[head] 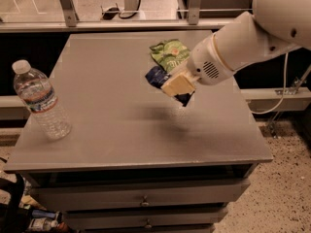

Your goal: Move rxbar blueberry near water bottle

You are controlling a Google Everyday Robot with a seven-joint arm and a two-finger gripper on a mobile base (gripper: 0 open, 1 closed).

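- The pincer [177, 85] hangs over the table [107, 130], well right of the bottle [40, 103], clamped on the bar [155, 75].
- The bar is held clear of the table, well apart from the bottle.
- A green bag [170, 52] lies right of the bottle, just behind the bar.

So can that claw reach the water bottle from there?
Probably yes. The claw, holding the rxbar blueberry above mid-table, has only bare tabletop between it and the water bottle; the chip bag lies behind.

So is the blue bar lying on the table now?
No, the tool holds the rxbar blueberry above the table, beside the chip bag.
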